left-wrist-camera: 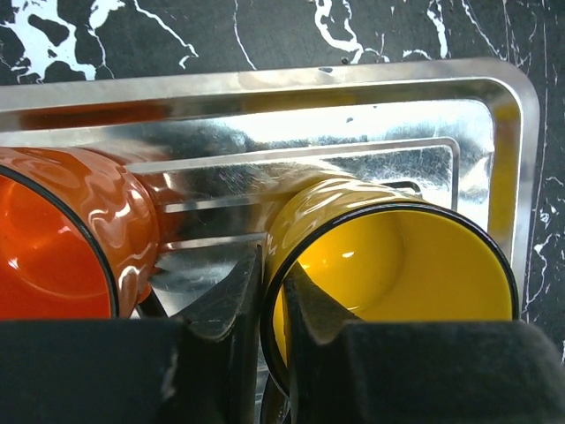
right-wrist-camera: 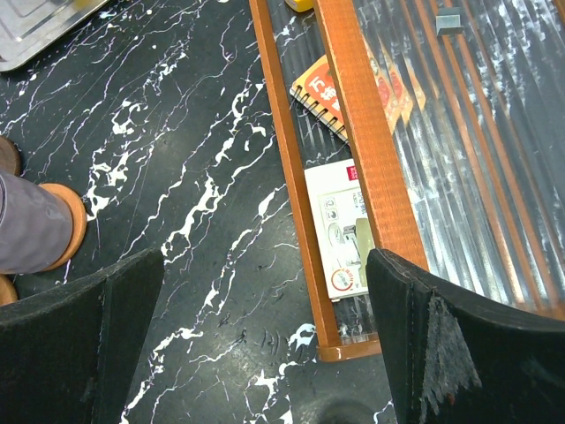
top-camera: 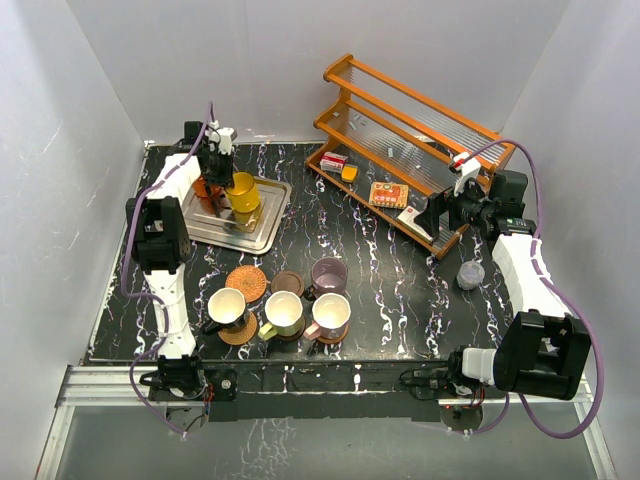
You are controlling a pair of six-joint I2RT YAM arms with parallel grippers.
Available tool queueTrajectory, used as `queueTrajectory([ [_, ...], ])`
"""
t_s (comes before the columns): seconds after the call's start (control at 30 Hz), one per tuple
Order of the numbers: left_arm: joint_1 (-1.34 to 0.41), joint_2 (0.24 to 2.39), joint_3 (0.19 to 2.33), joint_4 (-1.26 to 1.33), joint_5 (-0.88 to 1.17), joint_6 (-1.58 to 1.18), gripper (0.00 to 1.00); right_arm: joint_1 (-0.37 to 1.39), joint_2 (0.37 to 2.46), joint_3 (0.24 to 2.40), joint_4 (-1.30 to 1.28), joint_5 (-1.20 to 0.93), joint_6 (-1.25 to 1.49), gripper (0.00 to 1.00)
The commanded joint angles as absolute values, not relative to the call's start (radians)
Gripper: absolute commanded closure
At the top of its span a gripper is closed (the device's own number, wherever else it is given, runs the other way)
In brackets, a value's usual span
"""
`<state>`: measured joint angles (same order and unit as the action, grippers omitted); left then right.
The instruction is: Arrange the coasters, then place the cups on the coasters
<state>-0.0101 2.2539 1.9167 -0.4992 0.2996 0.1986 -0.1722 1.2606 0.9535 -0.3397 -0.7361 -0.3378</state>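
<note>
Yellow mug [left-wrist-camera: 397, 256] stands in the steel tray [left-wrist-camera: 499, 115], its rim clamped, it seems, by the left gripper [left-wrist-camera: 272, 305]; the right gripper [right-wrist-camera: 265, 344] hangs spread and empty. Next, lift it straight and carry it to the bare woven coaster [top-camera: 246, 281]

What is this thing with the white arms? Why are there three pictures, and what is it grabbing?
It is a robot with two arms bolted to the edge of a table. The big picture comes from a camera up above. The other two come from little cameras on each wrist, so you see the black jaws up close. The left arm reaches over a metal tray, and its jaws pinch the rim of the yellow cup, beside an orange cup. The right arm hangs with its jaws open near a wooden rack. Near the front, four more cups stand on coasters, and two coasters lie bare.
</note>
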Motion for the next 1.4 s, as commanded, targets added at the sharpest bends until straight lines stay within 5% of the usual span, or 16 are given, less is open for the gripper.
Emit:
queueTrajectory([
  [0.0, -0.021, 2.177, 1.959, -0.557, 0.342, 0.224, 1.00, -0.175, 1.263, 0.985, -0.311, -0.740, -0.341, 0.02],
  [0.87, -0.264, 1.535, 1.416, -0.439, 0.239, 0.014, 1.00, -0.175, 1.246, 0.989, -0.311, -0.738, -0.333, 0.02],
  [1.37, -0.472, 1.416, 1.197, -0.461, 0.123, -0.117, 1.00, -0.176, 1.214, 0.954, -0.399, -0.693, -0.365, 0.02],
])
